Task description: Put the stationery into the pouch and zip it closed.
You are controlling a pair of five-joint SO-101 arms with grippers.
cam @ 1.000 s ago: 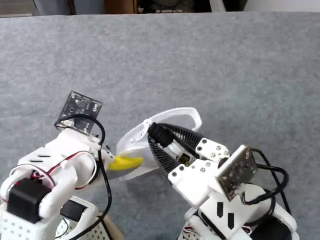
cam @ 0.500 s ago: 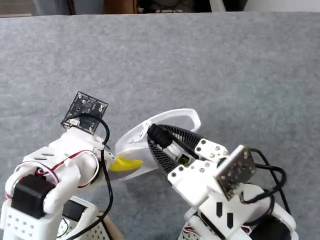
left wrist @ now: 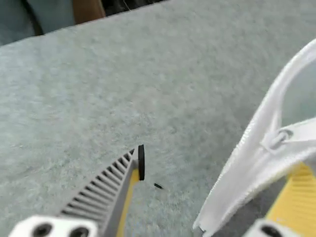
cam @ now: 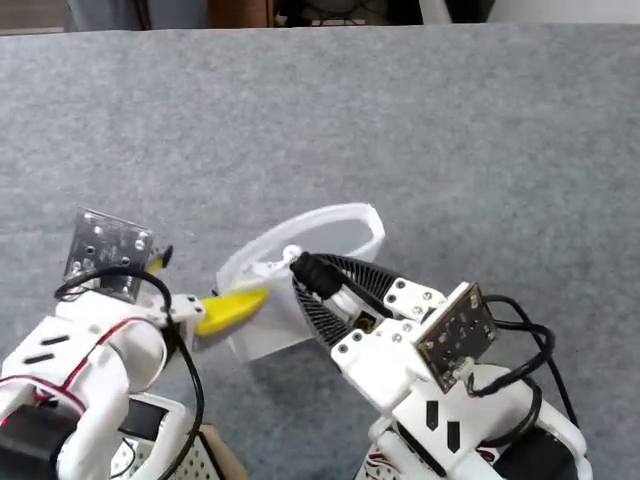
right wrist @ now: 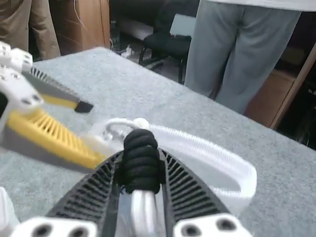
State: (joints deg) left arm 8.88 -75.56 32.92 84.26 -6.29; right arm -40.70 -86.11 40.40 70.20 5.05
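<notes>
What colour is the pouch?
The pouch is white, best seen in the high view.

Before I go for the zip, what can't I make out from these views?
- Whether stationery is inside the pouch: high view, the right claw and its arm cover the near part.
- Where the yellow finger of the left claw ends: left wrist view, the pouch's zip band hides its tip.
- The rest of the pouch: left wrist view, cut off by the edge.
</notes>
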